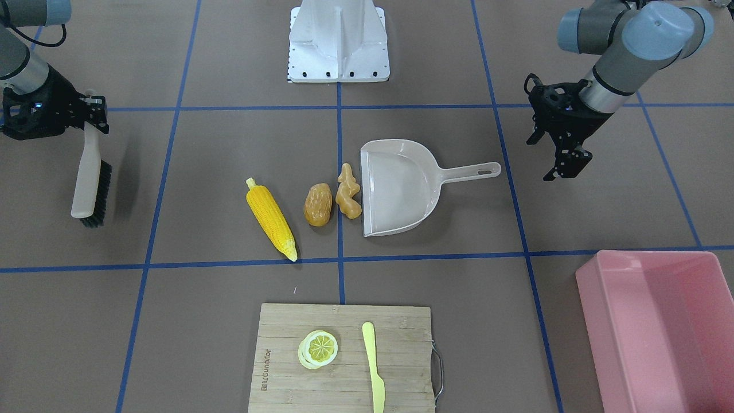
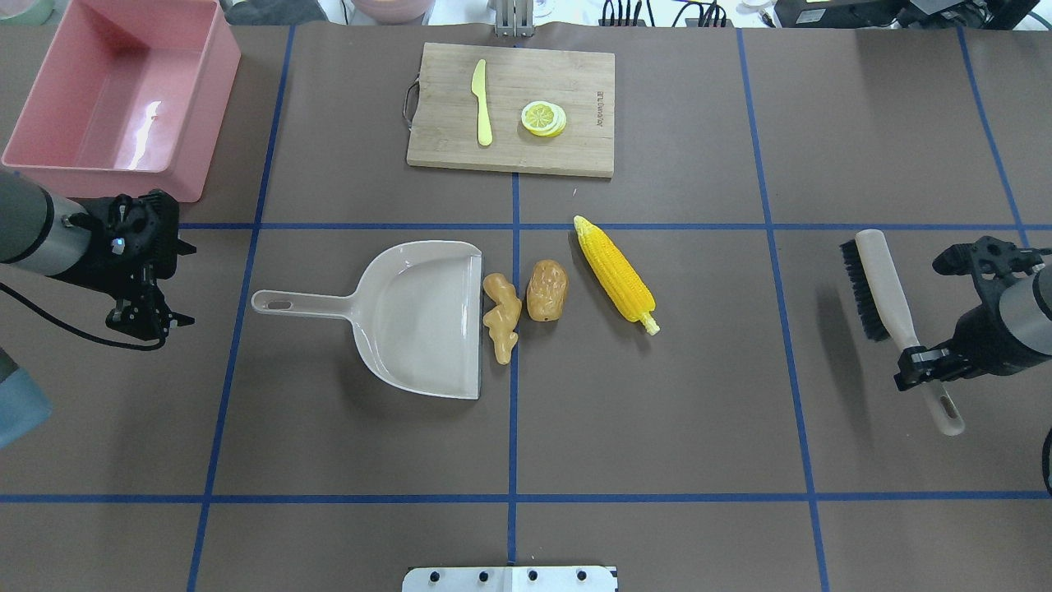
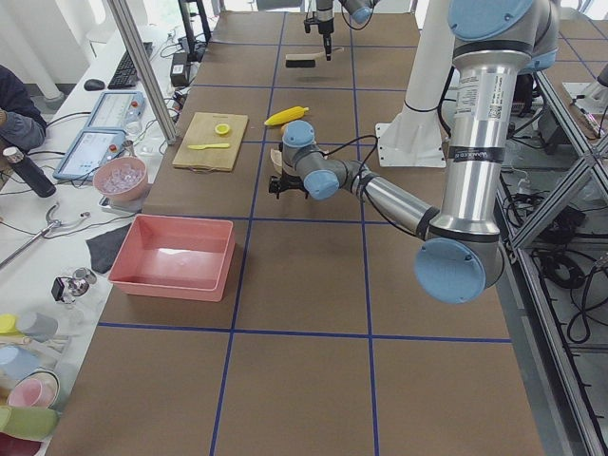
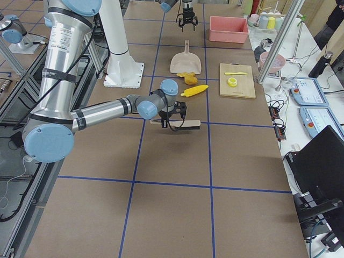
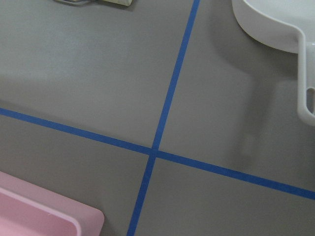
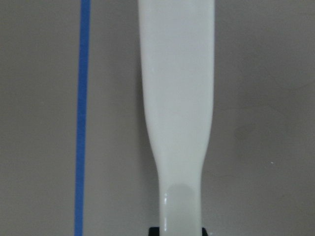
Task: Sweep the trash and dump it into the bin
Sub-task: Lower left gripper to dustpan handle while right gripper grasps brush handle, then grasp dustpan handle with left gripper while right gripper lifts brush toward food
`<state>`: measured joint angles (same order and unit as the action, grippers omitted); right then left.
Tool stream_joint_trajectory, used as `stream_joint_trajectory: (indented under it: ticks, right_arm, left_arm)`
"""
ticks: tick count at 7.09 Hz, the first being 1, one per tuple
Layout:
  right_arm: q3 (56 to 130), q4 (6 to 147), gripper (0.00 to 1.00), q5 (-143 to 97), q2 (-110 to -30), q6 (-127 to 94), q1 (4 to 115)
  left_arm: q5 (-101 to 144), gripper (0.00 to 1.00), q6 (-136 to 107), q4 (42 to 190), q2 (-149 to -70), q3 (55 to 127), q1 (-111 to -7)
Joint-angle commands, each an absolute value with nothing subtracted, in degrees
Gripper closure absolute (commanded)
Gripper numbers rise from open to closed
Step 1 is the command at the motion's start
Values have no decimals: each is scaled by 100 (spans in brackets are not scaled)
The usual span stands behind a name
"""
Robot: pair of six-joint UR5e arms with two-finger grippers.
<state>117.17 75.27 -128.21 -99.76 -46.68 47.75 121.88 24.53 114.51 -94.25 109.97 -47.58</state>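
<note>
The trash lies mid-table: a yellow corn cob (image 2: 616, 271) (image 1: 270, 218), an orange-brown potato lump (image 2: 546, 289) (image 1: 317, 204) and a tan ginger root (image 2: 501, 316) (image 1: 348, 192). The ginger lies right at the mouth of the beige dustpan (image 2: 419, 316) (image 1: 401, 189). My right gripper (image 2: 925, 366) (image 1: 92, 117) is shut on the handle of a black-bristled brush (image 2: 879, 284) (image 6: 177, 98), held off to the side of the corn. My left gripper (image 2: 148, 321) (image 1: 565, 169) is open and empty, beyond the dustpan's handle. The pink bin (image 2: 215, 107) (image 1: 596, 321) stands in the far corner on my left side.
A wooden cutting board (image 2: 509, 152) (image 1: 287, 344) lies at the far middle, bearing a lemon slice (image 2: 543, 117) and a yellow knife (image 2: 482, 103). Blue tape lines grid the brown table. The robot's white base (image 1: 338, 40) is at the near edge.
</note>
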Motion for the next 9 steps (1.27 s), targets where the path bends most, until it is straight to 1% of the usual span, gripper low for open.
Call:
stream_joint_trajectory:
  ticks: [1,2,3,4,6,8,9]
  right_arm:
    - [11769,8279,100,-12718,-9213,-4623,4520]
    - [11742,8366,100,-12492,-9098,-4179,4370]
    - [11707,8672,100,-12350,-8897,-3679,4255]
    - [11690,9188,100,-12175,-8512,-3639,4158]
    - [11576,9727,100,-11596,-8385,-2537,4253]
    - [10867,9729,100,-11575,-7624,-2443,4438]
    - [10567,9729,100,-11593,-7229,-2565,4395]
  left_arm:
    - [12173,1,2461,11426,-9771,10717,-4571]
    - [12173,1,2461,11426,-10034,10566,-4570]
    - [12147,1,2452,11426,-10054,10582,-4596]
    - [12146,1,2452,11374,-10072,10599,-4623]
    - [12146,1,2452,11294,-10072,10538,-4605]
    - [12155,1,2409,11181,-10220,10434,-4597]
    - [12155,1,2426,11023,-10448,10215,-4588]
